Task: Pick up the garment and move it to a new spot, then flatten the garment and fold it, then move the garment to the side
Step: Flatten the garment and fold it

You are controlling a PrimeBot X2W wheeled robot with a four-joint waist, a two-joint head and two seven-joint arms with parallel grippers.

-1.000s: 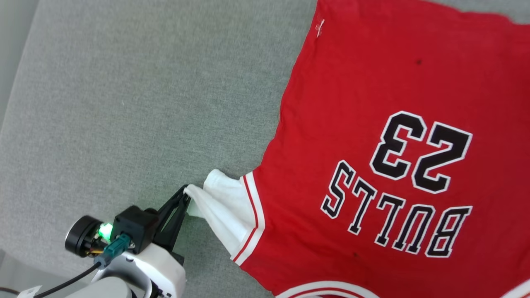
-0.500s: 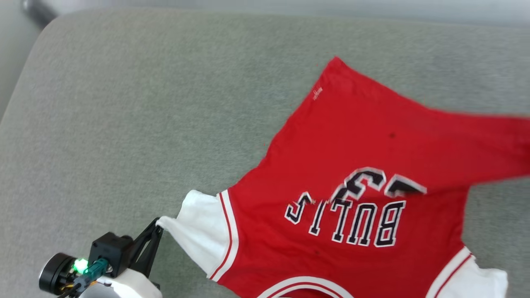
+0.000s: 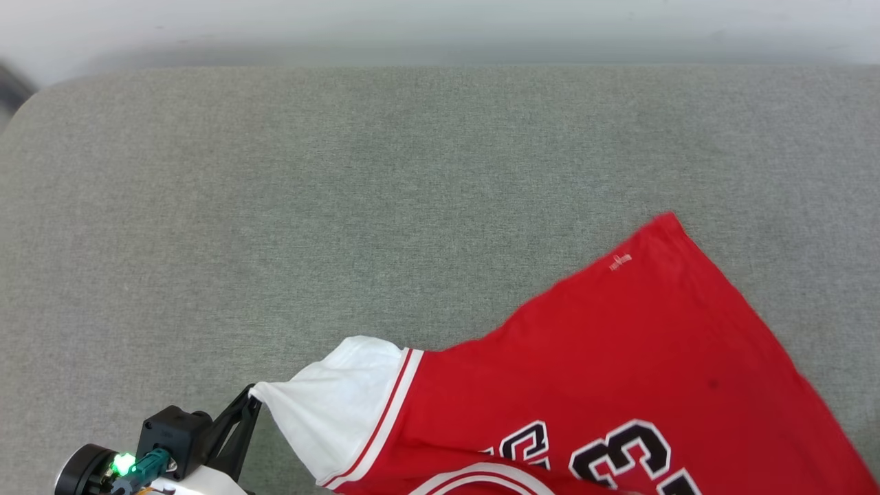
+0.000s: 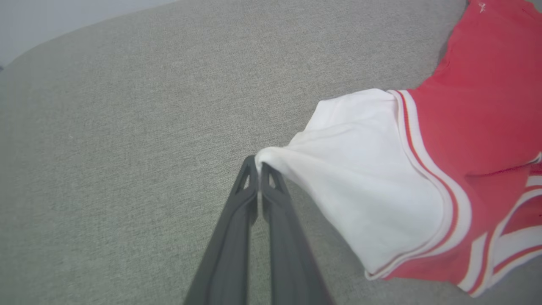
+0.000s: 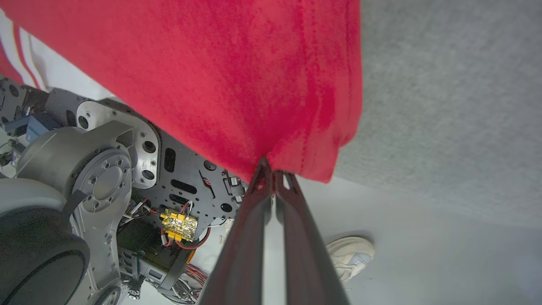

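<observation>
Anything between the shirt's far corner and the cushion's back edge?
No. Head view shows only bare grey cushion beyond the shirt.

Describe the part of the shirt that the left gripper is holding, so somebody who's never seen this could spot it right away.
Across the wide grey cushion is spread a red T-shirt. Its white short sleeve points toward the robot's left, and the left gripper pinches that sleeve's tip. It stands out as white against the red body, drawn to a point, with thin red-and-white stripes at its seam.
</observation>
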